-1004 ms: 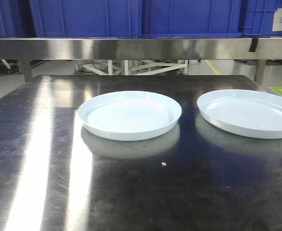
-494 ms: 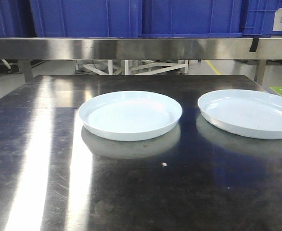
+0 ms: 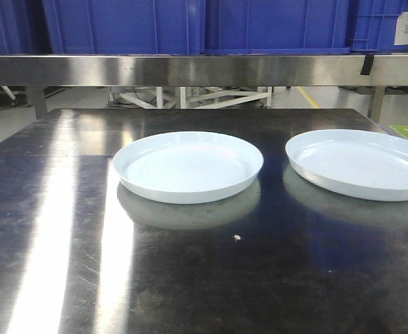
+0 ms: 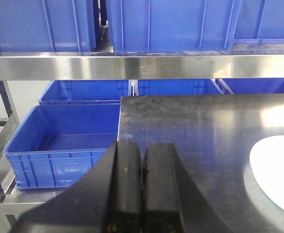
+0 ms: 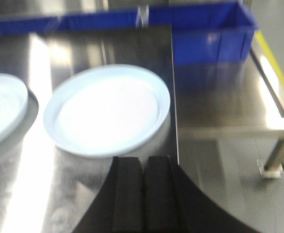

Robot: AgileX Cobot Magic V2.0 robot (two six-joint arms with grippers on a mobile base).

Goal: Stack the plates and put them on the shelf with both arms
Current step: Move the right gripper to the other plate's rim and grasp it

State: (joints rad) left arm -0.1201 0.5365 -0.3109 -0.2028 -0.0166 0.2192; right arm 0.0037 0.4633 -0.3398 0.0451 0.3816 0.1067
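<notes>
Two pale blue-white plates sat flat and apart on a dark steel tabletop [image 3: 51, 243]. In the front view the centre plate [image 3: 188, 167] lay mid-frame. The other plate [image 3: 361, 163] lay at its 3 o'clock, cut off by the frame edge. The shelf rail [image 3: 190, 69] crossed at 12 o'clock, with blue crates [image 3: 120, 24] standing on it.

The left gripper [image 4: 142, 194] had its fingers pressed together and held nothing; a plate rim showed at its 3 o'clock. The right gripper [image 5: 142, 194] was likewise closed and empty. The other plate lay at its 12 o'clock, close beside the table's side edge.

The low, glossy rims on slick steel looked hard to grip. Fingers arriving closed would likely shove a plate instead of taking it, and the one by the edge could slide off. An off-centre stack might tip when lifted.

Compared with a second before, both plates lay exactly where they had been, and no arm had entered the front view.
</notes>
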